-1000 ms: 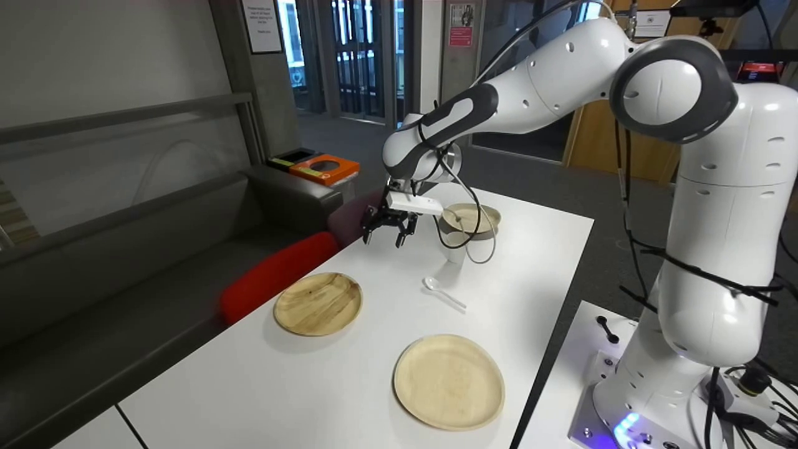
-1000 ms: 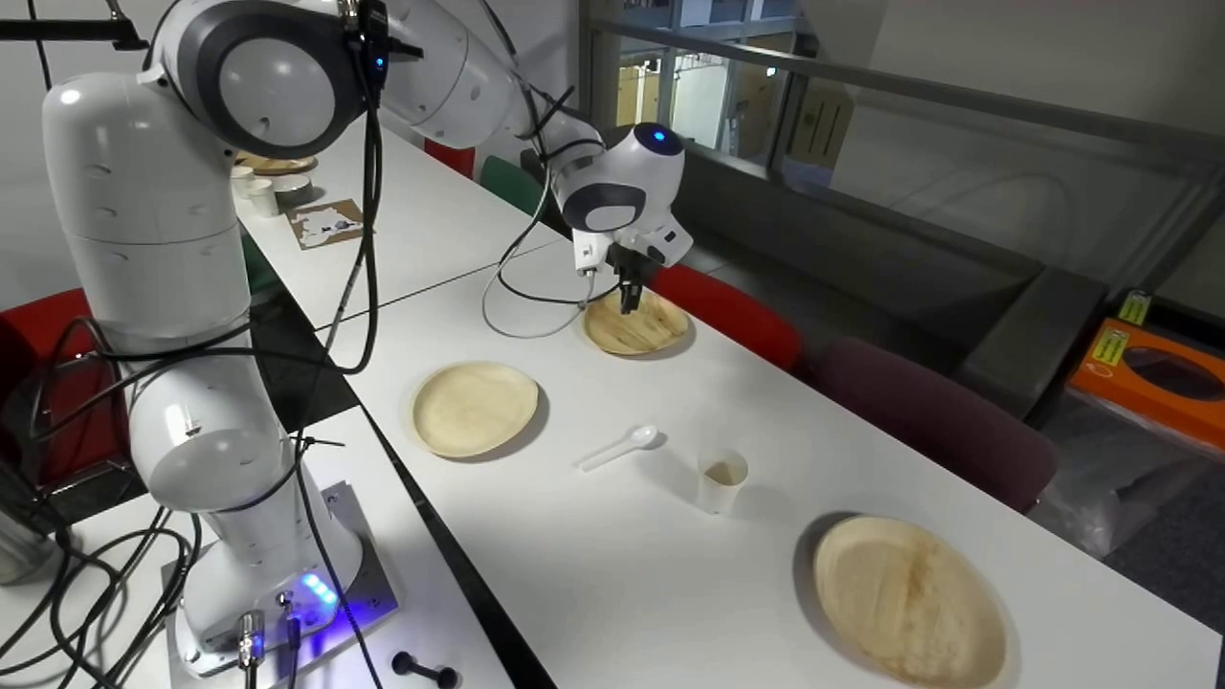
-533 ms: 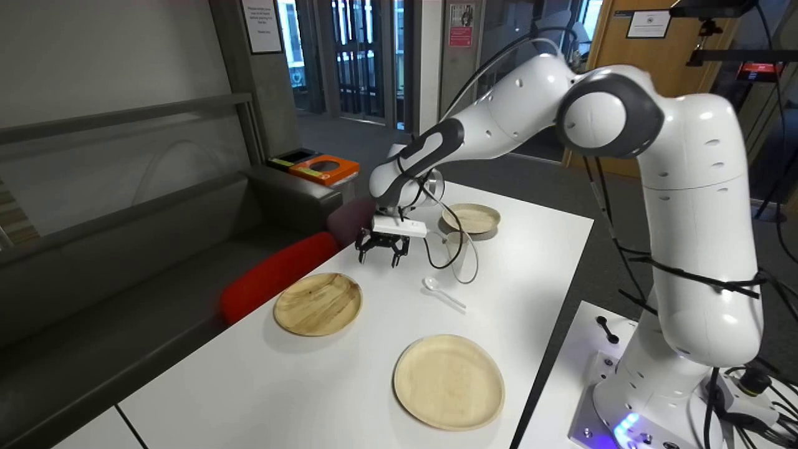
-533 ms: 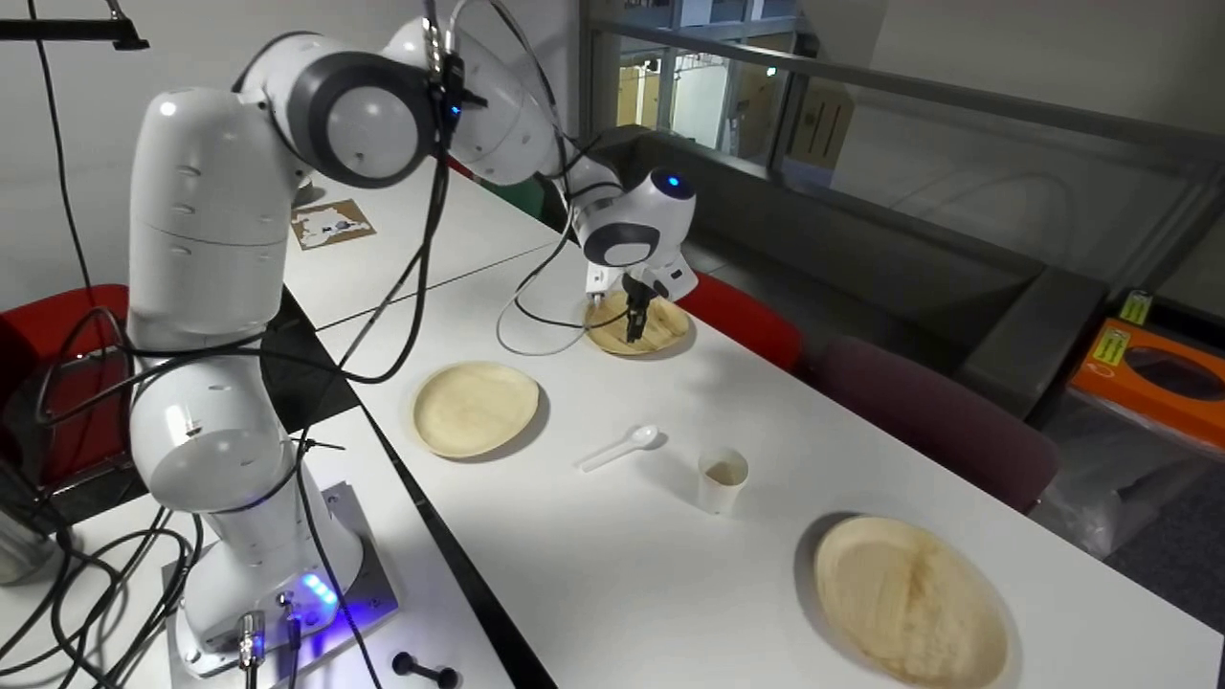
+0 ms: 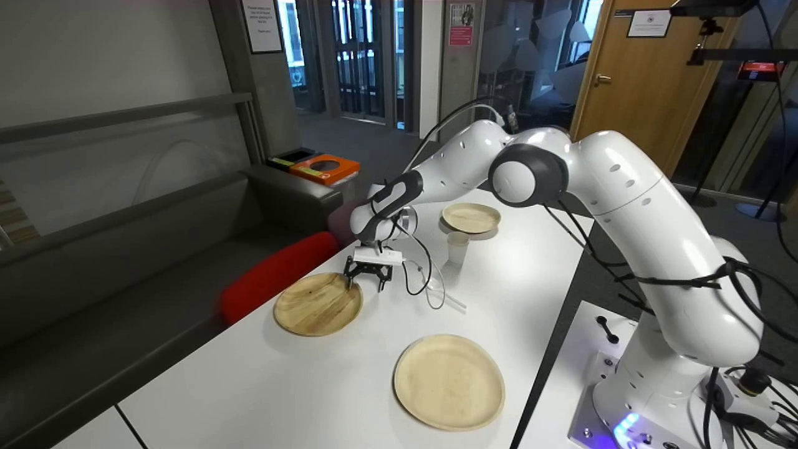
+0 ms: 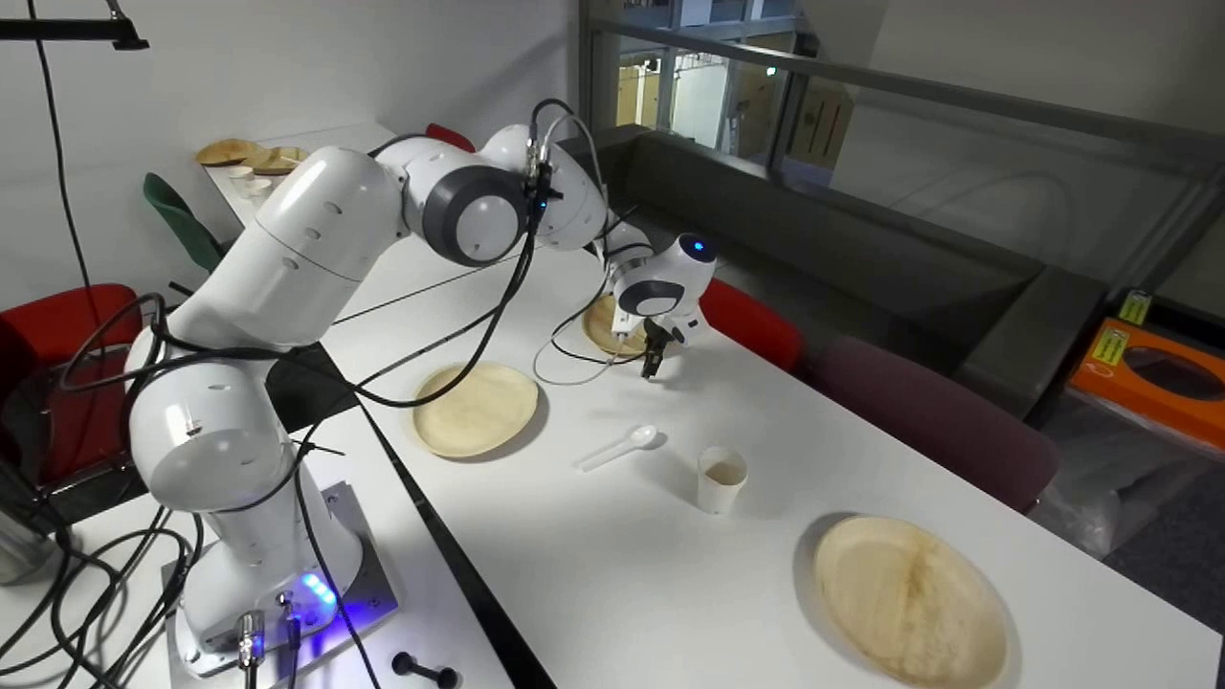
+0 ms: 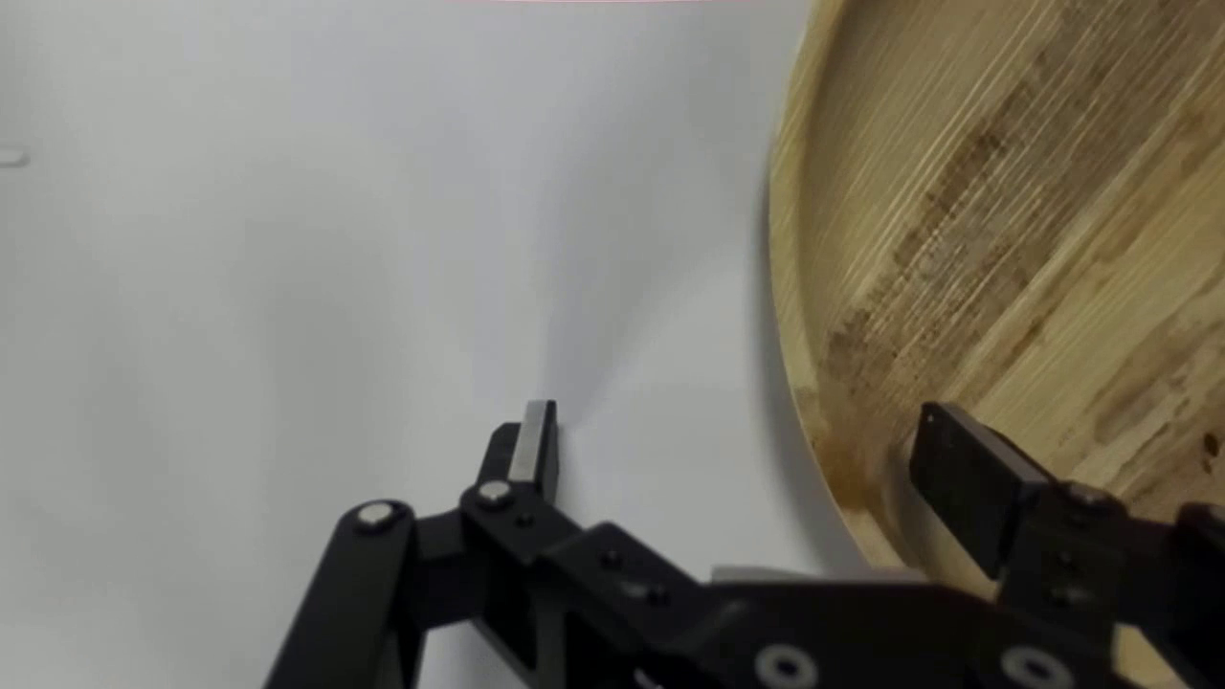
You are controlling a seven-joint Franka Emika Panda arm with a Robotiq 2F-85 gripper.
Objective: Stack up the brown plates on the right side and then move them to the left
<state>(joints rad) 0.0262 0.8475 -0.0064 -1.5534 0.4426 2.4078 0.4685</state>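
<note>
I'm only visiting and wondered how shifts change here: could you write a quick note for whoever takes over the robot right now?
Gripper: open, holding nothing. Its jaws stand either side of the rim of the streaked plate; whether they touch it, I can't tell.
Plates: besides the streaked one, the pale plate and the third plate lie well apart, with the white spoon and white cup between them.
Done: no plates stacked yet.
Left: probably close on the streaked rim next; then stack all three on the right and move the stack left.
</note>
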